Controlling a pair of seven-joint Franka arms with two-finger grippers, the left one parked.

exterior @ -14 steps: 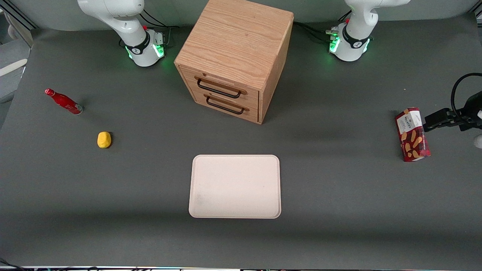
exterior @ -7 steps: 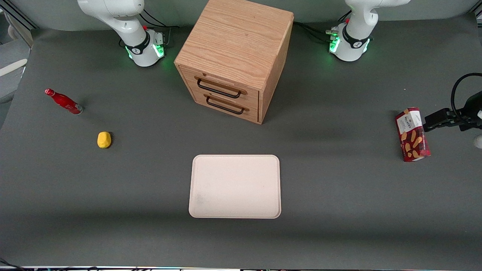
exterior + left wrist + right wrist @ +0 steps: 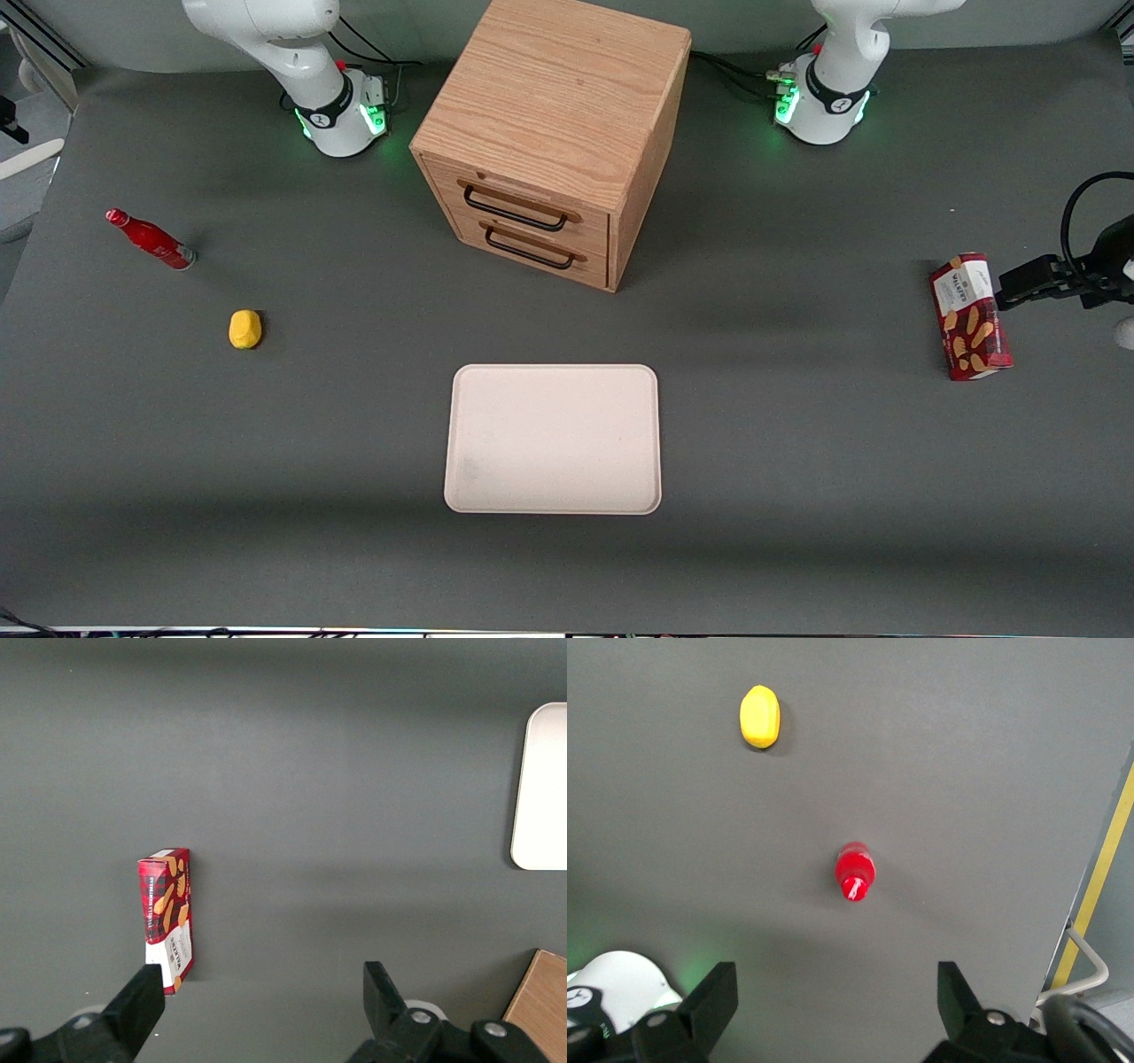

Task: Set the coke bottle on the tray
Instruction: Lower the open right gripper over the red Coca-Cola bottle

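Observation:
The coke bottle [image 3: 149, 238], slim and red with a red cap, stands on the dark table toward the working arm's end. In the right wrist view the coke bottle [image 3: 855, 870] is seen almost cap-on from high above. My right gripper [image 3: 835, 979] hangs well above the table, open wide, with nothing between its fingers and the bottle ahead of them. The pale cream tray [image 3: 554, 439] lies bare near the middle of the table, nearer the front camera than the cabinet. The gripper itself does not show clearly in the front view.
A yellow lump [image 3: 244, 329] [image 3: 759, 716] lies beside the bottle, nearer the front camera. A wooden two-drawer cabinet [image 3: 549, 133] stands mid-table. A red snack box [image 3: 970, 316] lies toward the parked arm's end. A table edge with a yellow stripe [image 3: 1099, 859] runs close to the bottle.
A small dark part has appeared at the front view's edge toward the working arm's end. Bottle, lump and tray have not moved.

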